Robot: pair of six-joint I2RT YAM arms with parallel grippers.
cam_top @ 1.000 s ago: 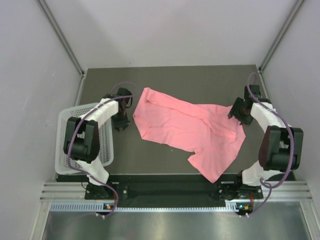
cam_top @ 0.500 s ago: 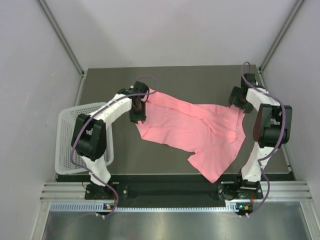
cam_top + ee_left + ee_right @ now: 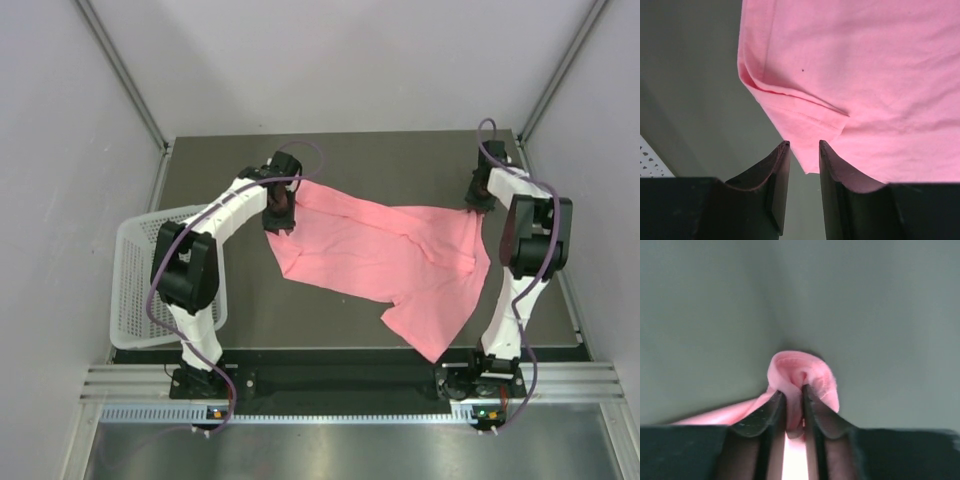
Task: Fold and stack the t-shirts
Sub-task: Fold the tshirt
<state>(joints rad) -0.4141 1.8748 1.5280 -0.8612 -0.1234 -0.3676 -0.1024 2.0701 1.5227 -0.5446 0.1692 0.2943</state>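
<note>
A salmon-pink t-shirt [image 3: 380, 250] lies crumpled and partly spread across the dark table, running from the far left to the near right. My left gripper [image 3: 280, 208] hovers over its far left corner. In the left wrist view the jaws [image 3: 802, 145] are a little apart, and a hemmed corner of the t-shirt [image 3: 865, 75] lies on the table some way below the tips, not pinched. My right gripper [image 3: 478, 196] is at the shirt's far right corner. In the right wrist view its jaws [image 3: 794, 390] are shut on a bunched fold of the t-shirt [image 3: 800, 367].
A white perforated basket [image 3: 135, 290] sits at the table's left edge beside the left arm, and its corner shows in the left wrist view [image 3: 647, 165]. Grey walls close in the table on the left, right and back. Bare table [image 3: 300, 320] shows in front of the shirt.
My left gripper swung from beside the basket to the shirt's far left corner. My right gripper moved toward the back and closed on the shirt's far right corner.
</note>
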